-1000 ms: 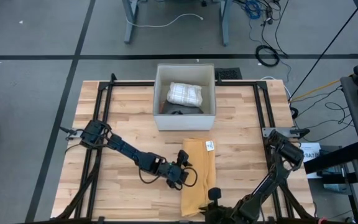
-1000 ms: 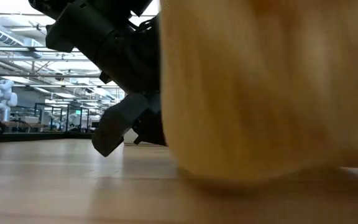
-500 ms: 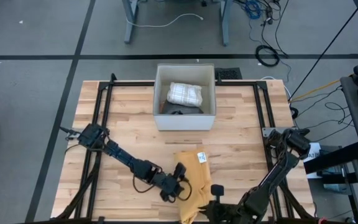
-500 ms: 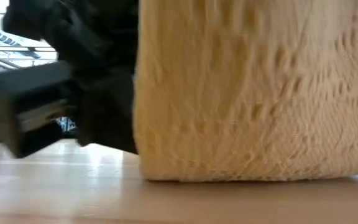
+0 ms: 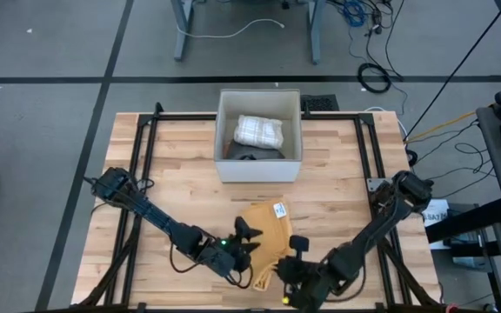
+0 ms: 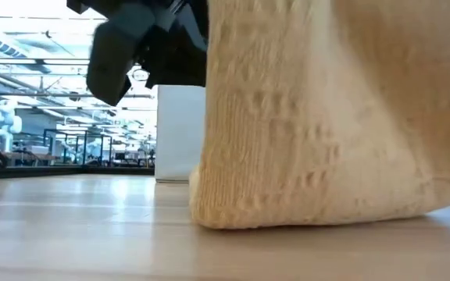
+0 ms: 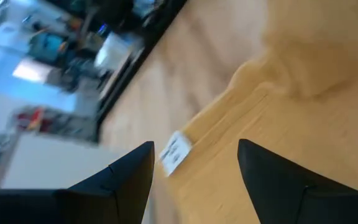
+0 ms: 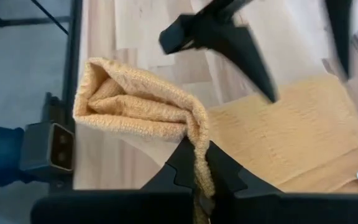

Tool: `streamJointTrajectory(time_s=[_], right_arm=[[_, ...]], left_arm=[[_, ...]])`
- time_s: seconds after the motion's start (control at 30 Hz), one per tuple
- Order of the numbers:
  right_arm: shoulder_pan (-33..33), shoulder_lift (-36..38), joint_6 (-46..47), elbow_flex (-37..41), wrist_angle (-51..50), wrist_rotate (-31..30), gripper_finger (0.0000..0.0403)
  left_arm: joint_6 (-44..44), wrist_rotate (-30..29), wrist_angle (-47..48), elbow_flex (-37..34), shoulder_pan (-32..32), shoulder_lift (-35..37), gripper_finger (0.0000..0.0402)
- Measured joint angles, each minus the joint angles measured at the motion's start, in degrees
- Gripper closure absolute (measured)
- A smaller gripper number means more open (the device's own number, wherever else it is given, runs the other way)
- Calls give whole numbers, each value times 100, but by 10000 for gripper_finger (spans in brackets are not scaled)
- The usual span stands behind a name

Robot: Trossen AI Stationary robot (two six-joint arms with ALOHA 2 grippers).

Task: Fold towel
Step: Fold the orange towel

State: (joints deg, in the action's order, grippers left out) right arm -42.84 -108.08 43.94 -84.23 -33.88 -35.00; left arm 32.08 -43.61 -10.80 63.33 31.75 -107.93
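Jaws on your right gripper [image 8: 199, 163] are pinched tight on a bunched corner of the yellow towel [image 5: 268, 233], the rest of which lies fairly flat on the desk; your left gripper [image 5: 243, 243] hovers over it, jaws spread wide and holding nothing.

1. The towel [image 5: 268, 236] is lying between and just ahead of the left gripper [image 5: 243, 233]'s spread jaws, blocking that path.
2. The white bin [image 5: 259, 135] is standing well beyond both grippers.
3. Bare table [image 5: 172, 174] is lying open outside the left jaws.
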Motion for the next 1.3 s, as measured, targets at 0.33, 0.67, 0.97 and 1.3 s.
streamJointTrajectory(time_s=[0.33, 0.67, 0.97, 1.3], right_arm=[[760, 379, -333, 0, -763, 223, 392], [1609, 475, -724, -2, -1601, 511, 390], [2272, 477, -1634, -2, -1736, 535, 390], [2987, 477, -2501, -2, -1824, 601, 389]], left_arm=[[14, -1464, 451, -2, 133, 301, 163], [258, -2182, 421, -2, 362, 318, 163], [321, -2445, 419, -2, 552, 318, 163], [287, -2447, 418, -2, 656, 318, 163]])
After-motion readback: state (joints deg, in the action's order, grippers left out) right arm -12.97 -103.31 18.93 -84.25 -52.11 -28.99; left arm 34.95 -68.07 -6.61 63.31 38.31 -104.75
